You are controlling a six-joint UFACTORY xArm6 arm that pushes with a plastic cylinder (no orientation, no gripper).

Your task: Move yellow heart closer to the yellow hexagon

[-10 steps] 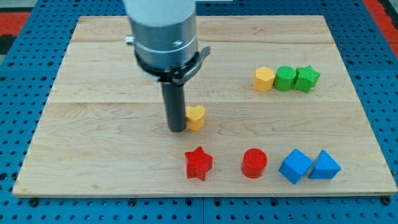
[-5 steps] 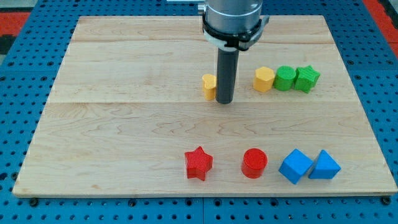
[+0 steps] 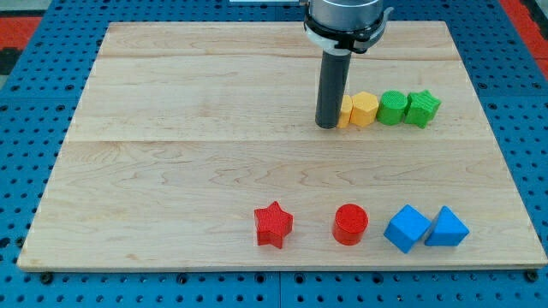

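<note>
And the yellow heart point(image 3: 345, 111) has slid right, now touching the yellow hexagon point(image 3: 365, 109), upper right! My tip point(image 3: 327, 126) presses its left side; no jaws here. Looks done.

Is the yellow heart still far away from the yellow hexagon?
No, the yellow heart sits right against the yellow hexagon, with my tip on the heart's left side.
</note>
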